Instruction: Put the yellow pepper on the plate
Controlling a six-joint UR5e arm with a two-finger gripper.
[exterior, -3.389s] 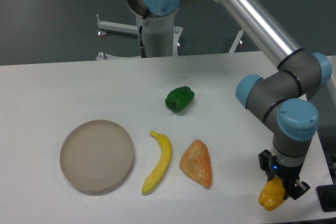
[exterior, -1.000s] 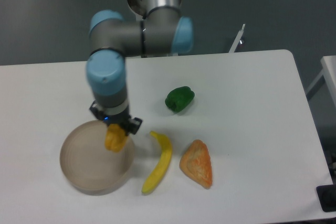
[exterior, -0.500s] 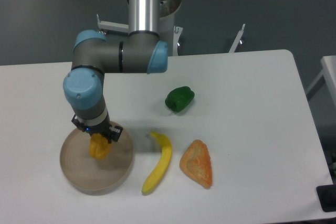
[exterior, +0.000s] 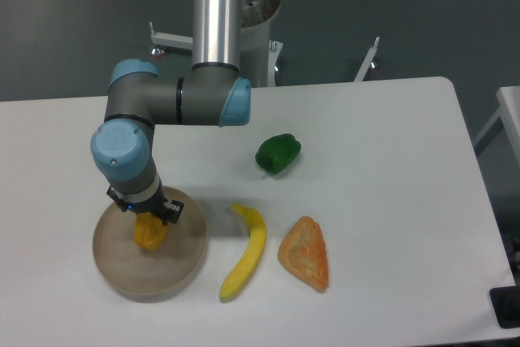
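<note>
The yellow pepper [exterior: 149, 233] is small, blocky and yellow-orange. It hangs from my gripper [exterior: 148, 219], which is shut on it from above. The pepper sits over the middle of the round beige plate [exterior: 119, 268] at the table's front left, low over or on its surface; I cannot tell whether it touches. The arm's wrist hides the fingers' upper parts.
A yellow banana [exterior: 247, 250] lies just right of the plate. An orange triangular wedge [exterior: 305, 253] lies right of the banana. A green pepper [exterior: 278, 153] sits farther back at the middle. The arm's base column [exterior: 218, 14] rises behind the table.
My gripper carried the yellow pepper from the table's front right across to the plate. In the last half second it moved slightly left and lower over the plate's middle.
</note>
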